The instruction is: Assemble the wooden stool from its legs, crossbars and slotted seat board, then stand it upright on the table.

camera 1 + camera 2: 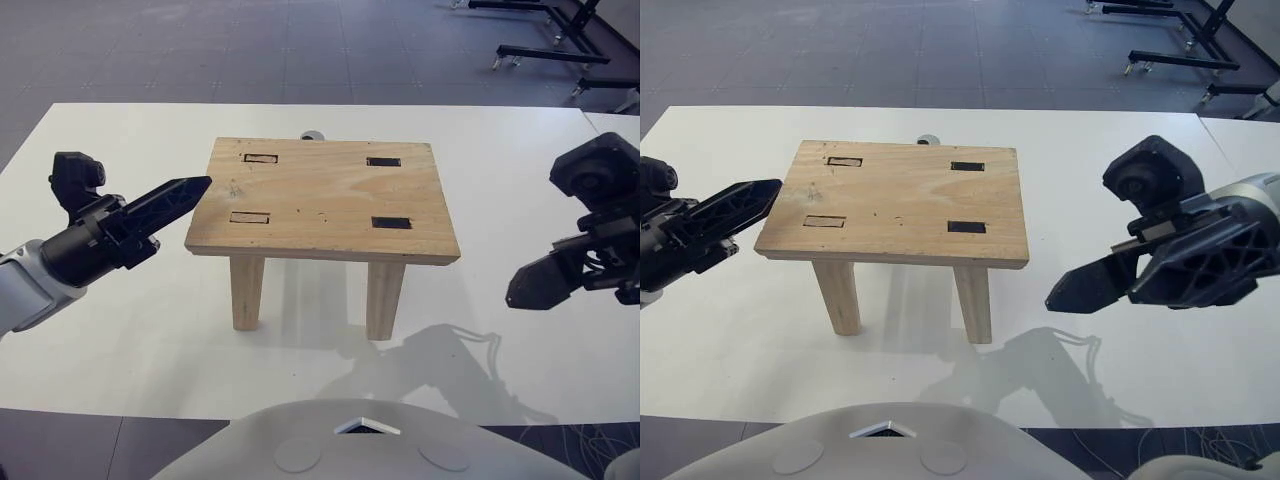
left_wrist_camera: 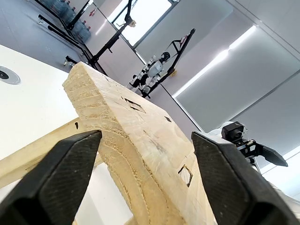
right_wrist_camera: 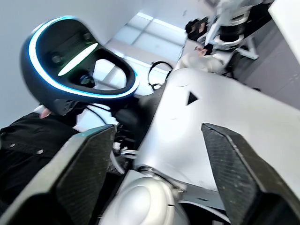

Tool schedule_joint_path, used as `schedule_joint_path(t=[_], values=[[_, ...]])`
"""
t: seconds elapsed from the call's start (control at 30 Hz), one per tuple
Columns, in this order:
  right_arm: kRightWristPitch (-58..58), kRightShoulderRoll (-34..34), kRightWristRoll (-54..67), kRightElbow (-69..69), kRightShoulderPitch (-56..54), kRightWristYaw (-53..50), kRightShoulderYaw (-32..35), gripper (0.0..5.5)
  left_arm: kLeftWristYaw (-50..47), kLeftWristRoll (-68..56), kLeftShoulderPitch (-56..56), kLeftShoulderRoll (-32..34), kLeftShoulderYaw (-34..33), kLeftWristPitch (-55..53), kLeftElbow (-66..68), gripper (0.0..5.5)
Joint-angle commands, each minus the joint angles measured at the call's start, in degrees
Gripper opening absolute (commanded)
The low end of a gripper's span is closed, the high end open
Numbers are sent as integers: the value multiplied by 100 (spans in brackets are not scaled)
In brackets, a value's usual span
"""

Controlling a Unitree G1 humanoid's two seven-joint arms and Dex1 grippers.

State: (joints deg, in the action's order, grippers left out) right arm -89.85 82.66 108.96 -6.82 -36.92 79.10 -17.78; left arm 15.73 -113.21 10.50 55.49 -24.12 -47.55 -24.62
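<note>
a white table (image 1: pixel 500 140) stands on a grey tiled floor (image 1: pixel 200 50). black wheeled frames (image 1: pixel 548 50) sit on the floor far right. a second white tabletop (image 1: pixel 625 122) lies just right of the first. a bright window (image 2: pixel 143 14) glows beyond the frames.

**White table, stool standing on it**

You have a white table (image 1: pixel 110 340) stretching across your whole view. The wooden stool (image 1: pixel 325 215) stands upright near its middle. Its two near legs (image 1: pixel 247 290) are planted on the surface and the slotted seat board (image 1: pixel 300 185) is level on top. Just behind the stool's far edge, a small round grey disc (image 1: pixel 313 134) sits in the tabletop.
</note>
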Motion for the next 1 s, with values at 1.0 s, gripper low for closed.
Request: schedule_joint_path(t=[1.0], values=[[4647, -5019, -4955, -411, 3210, -2327, 764, 420, 4586, 5801, 127, -942, 1028, 238, 101, 399]])
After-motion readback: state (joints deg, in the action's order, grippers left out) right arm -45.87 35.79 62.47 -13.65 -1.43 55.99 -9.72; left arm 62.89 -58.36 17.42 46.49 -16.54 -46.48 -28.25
